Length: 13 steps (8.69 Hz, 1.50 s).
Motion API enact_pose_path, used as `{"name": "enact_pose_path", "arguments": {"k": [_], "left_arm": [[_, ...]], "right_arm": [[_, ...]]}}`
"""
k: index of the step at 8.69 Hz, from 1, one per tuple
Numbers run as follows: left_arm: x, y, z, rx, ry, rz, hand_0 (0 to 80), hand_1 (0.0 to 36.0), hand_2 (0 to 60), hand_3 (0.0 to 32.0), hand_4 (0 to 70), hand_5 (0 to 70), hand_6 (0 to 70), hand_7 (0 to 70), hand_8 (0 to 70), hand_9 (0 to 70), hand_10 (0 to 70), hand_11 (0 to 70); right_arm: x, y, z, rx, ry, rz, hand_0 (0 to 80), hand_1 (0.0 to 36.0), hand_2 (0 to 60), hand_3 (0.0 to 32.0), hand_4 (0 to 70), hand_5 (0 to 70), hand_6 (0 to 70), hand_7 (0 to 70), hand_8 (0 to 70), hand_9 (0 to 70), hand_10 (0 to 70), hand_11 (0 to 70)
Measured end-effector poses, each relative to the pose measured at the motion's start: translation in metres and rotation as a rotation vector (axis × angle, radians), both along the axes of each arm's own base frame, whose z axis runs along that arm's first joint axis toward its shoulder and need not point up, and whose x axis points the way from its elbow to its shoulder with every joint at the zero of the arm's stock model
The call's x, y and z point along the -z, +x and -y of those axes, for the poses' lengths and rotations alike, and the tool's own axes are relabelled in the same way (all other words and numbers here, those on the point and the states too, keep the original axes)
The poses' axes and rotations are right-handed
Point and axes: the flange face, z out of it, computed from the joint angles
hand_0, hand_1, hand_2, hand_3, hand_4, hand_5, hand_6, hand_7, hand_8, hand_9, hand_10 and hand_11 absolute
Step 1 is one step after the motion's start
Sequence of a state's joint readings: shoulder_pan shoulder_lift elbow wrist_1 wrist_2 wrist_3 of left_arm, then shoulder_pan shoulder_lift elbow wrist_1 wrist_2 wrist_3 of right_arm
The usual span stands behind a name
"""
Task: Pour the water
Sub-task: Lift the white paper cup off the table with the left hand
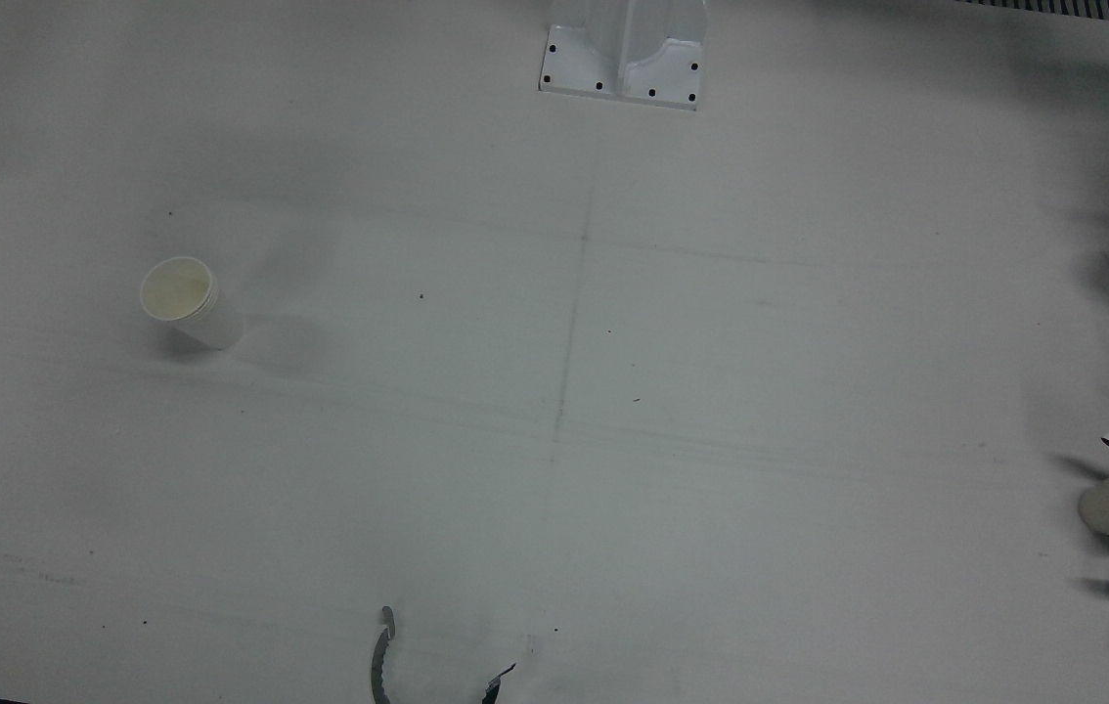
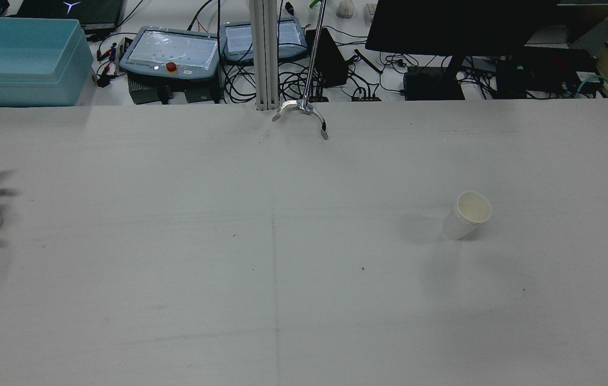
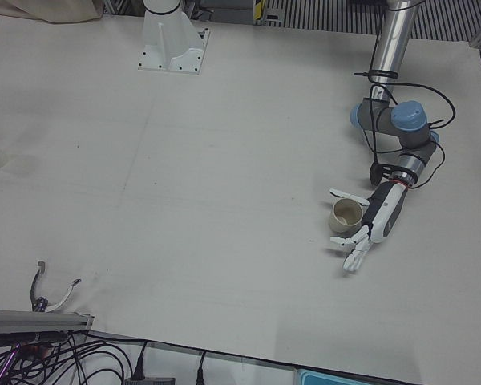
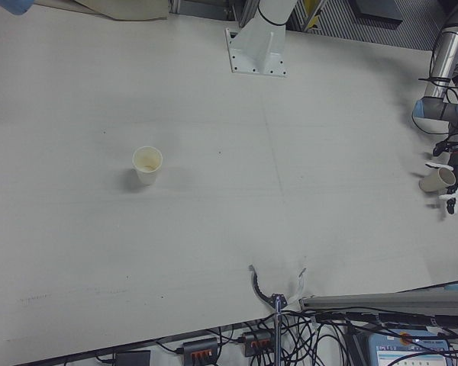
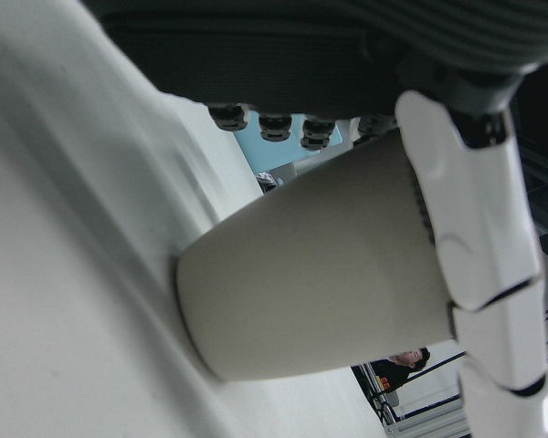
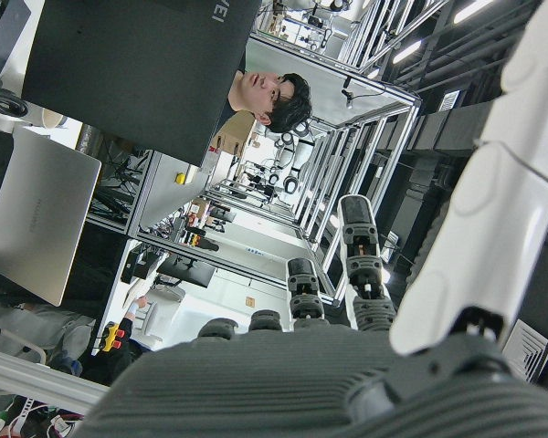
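Two paper cups, well apart on the tabletop point(image 1: 554, 411). White cup point(image 1: 191, 302): upright on the robot's right half, rim ridged as if several were nested, inside pale cream, standing alone. Beige cup point(image 3: 345, 216): upright at the far left edge, mouth open upward, seated between the spread white fingers point(image 3: 346, 196) of the left robot hand point(image 3: 367, 226); one finger lying against its wall.
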<state>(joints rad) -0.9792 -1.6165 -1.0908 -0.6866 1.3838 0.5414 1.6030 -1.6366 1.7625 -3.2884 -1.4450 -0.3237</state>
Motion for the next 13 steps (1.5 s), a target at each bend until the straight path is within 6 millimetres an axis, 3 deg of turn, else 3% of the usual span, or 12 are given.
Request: {"name": "enact_pose_path", "arguments": {"k": [1, 2, 3, 4, 5, 8, 11, 13], "left_arm": [[0.0, 0.0, 0.0, 0.0, -0.004, 0.0, 54.3, 14.7, 9.7, 0.0, 47.1, 70.0, 5.2, 11.0, 1.6, 3.3, 2.5, 4.9], [-0.001, -0.001, -0.001, 0.001, -0.009, 0.0, 56.6, 16.8, 13.0, 0.0, 56.6, 70.0, 6.1, 12.4, 2.1, 4.0, 3.7, 6.6], [-0.001, -0.001, -0.001, 0.001, -0.013, 0.002, 57.3, 22.1, 35.8, 0.0, 67.9, 70.0, 7.9, 14.6, 3.7, 6.1, 5.1, 8.7], [0.0, -0.002, -0.001, 0.003, -0.015, 0.001, 57.2, 34.8, 60.0, 0.0, 70.0, 70.0, 10.3, 17.2, 6.7, 9.6, 6.9, 11.8], [0.0, -0.003, 0.0, 0.008, -0.02, -0.006, 52.3, 36.0, 60.0, 0.0, 70.0, 70.0, 11.2, 18.7, 7.4, 10.7, 7.3, 12.5], [0.006, -0.01, 0.001, 0.044, -0.08, -0.088, 49.9, 36.0, 60.0, 0.0, 70.0, 70.0, 11.0, 18.1, 6.5, 9.5, 7.2, 12.0], [0.035, -0.01, 0.005, 0.04, -0.125, -0.17, 49.1, 36.0, 60.0, 0.0, 70.0, 70.0, 9.8, 16.3, 4.9, 7.0, 6.1, 10.4], [0.064, -0.007, 0.009, 0.033, -0.126, -0.191, 49.8, 36.0, 60.0, 0.0, 70.0, 70.0, 10.2, 17.1, 5.1, 7.5, 6.3, 10.8]], "right_arm": [[0.0, 0.001, 0.0, -0.001, 0.001, 0.0, 51.5, 11.1, 0.0, 0.0, 17.9, 15.0, 8.5, 17.8, 0.7, 2.1, 0.0, 0.0], [0.001, 0.001, 0.0, -0.003, 0.001, 0.0, 51.4, 11.1, 0.0, 0.0, 17.9, 15.0, 8.4, 17.6, 0.6, 2.1, 0.0, 0.0], [0.001, 0.002, -0.001, -0.004, 0.002, 0.0, 51.5, 11.2, 0.0, 0.0, 17.9, 15.1, 8.4, 17.6, 0.6, 2.1, 0.0, 0.0], [0.001, 0.002, -0.001, -0.005, 0.002, 0.0, 51.5, 11.1, 0.0, 0.0, 17.9, 15.1, 8.4, 17.6, 0.6, 2.1, 0.0, 0.0], [0.001, 0.003, -0.001, -0.007, 0.003, 0.0, 51.5, 11.2, 0.0, 0.0, 17.9, 15.1, 8.4, 17.7, 0.6, 2.1, 0.0, 0.0], [0.004, 0.006, -0.002, -0.012, 0.007, 0.0, 51.6, 11.2, 0.0, 0.0, 18.2, 15.3, 8.6, 17.9, 0.7, 2.1, 0.0, 0.0], [0.004, 0.01, -0.004, -0.022, 0.011, 0.0, 51.5, 11.0, 0.0, 0.0, 17.3, 15.1, 7.8, 17.5, 0.5, 2.1, 0.0, 0.0], [-0.005, 0.01, -0.007, -0.032, -0.007, -0.025, 51.2, 11.6, 0.0, 0.0, 12.8, 11.2, 3.0, 7.7, 0.0, 0.1, 0.0, 0.0]]}}
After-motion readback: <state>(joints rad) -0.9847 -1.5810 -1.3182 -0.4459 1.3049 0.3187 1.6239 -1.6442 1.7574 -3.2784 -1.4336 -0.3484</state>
